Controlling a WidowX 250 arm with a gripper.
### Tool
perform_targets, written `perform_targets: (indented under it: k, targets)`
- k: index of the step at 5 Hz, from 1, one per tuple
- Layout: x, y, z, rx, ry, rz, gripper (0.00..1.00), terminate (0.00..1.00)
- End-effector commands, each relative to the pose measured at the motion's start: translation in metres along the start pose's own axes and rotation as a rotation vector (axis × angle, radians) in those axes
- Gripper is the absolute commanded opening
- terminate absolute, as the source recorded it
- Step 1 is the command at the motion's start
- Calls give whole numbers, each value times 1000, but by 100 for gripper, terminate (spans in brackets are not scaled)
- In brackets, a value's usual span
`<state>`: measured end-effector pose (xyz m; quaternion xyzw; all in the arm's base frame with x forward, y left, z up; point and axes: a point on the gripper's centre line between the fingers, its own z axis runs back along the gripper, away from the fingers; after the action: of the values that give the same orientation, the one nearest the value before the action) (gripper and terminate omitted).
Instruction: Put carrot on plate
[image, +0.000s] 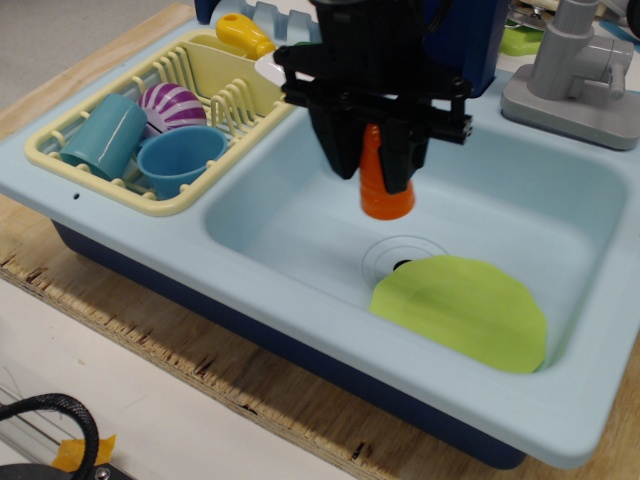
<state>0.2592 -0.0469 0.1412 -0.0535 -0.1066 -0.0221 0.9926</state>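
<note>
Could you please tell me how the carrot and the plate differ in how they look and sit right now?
The carrot is orange and cone-shaped; the plate is lime green, flat and far wider. The carrot hangs in the air, clamped in the gripper with its broad end down, while the plate lies on the sink floor beside the drain. The carrot is partly hidden by the fingers; the plate is in full view. Both look like plastic toys.

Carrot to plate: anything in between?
Nothing solid. The carrot, held in the gripper, hangs above the sink floor; only bare floor and the drain ring separate it from the plate in this single view.
</note>
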Motion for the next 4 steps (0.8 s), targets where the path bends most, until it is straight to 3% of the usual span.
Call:
perform_targets:
  k: [1,2,3,4]
  targets:
    - [5,-22,-2,-55,-19,-26,0,0]
    - [-13,-40,-2,-65,-49,5,0,0]
    - [-16,-58,1,-77,3,8,0,0]
    - [-30,-60,-10,-92,-3,23,0,0]
